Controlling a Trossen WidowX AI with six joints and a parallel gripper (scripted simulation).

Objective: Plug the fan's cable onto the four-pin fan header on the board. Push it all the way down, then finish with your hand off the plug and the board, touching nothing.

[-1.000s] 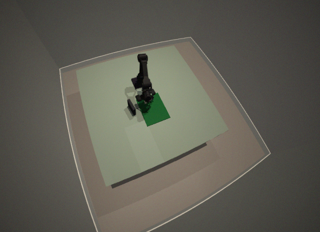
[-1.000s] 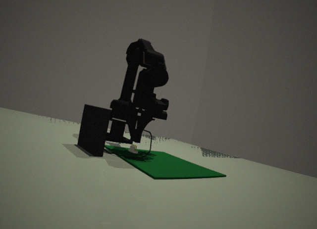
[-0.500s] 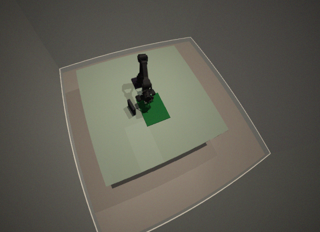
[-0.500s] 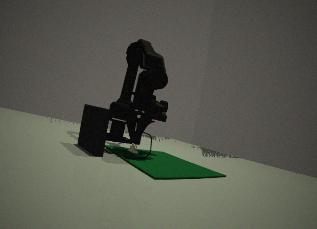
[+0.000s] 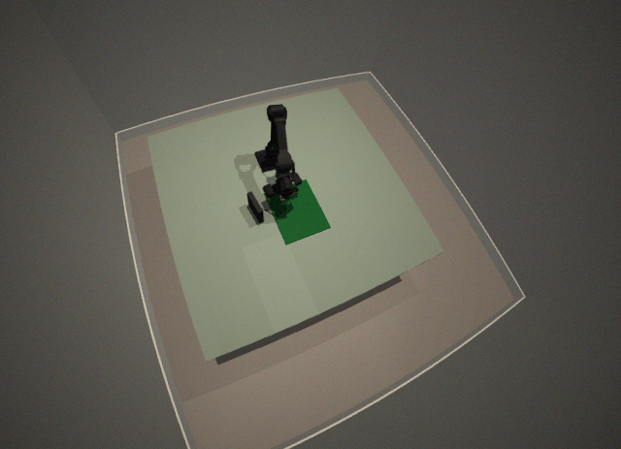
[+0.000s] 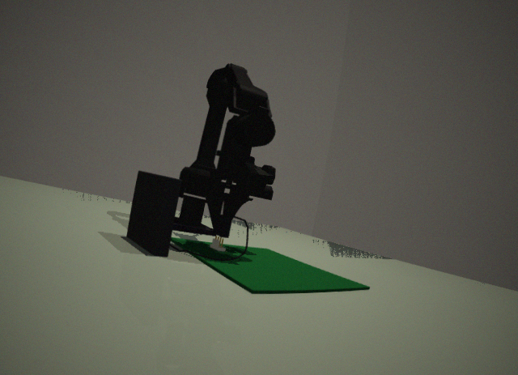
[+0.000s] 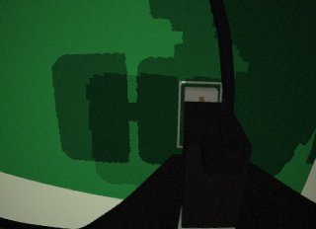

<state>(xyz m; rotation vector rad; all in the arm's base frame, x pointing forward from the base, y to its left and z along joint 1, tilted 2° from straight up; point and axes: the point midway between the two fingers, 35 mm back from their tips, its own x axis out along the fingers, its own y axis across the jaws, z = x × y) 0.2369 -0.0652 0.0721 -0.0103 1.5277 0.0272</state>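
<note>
Pale green worktop (image 6: 125, 321), grey walls, dim light. Green board (image 6: 288, 274) lies flat mid-frame, black fan (image 6: 152, 212) upright at its left edge. Gripper (image 6: 220, 232) points down, jaws pinching the plug (image 7: 209, 150), narrow gap. Plug sits directly over the four-pin fan header (image 6: 218, 243), cable (image 6: 245, 237) looping right.

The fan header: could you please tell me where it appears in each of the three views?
Top: not discernible, hidden under the arm at the board's far-left corner.
Exterior: pale block with pins just below the jaws.
Wrist: white-framed rectangle, centre-right, above the plug.
Shared landmark: the green board.
</note>
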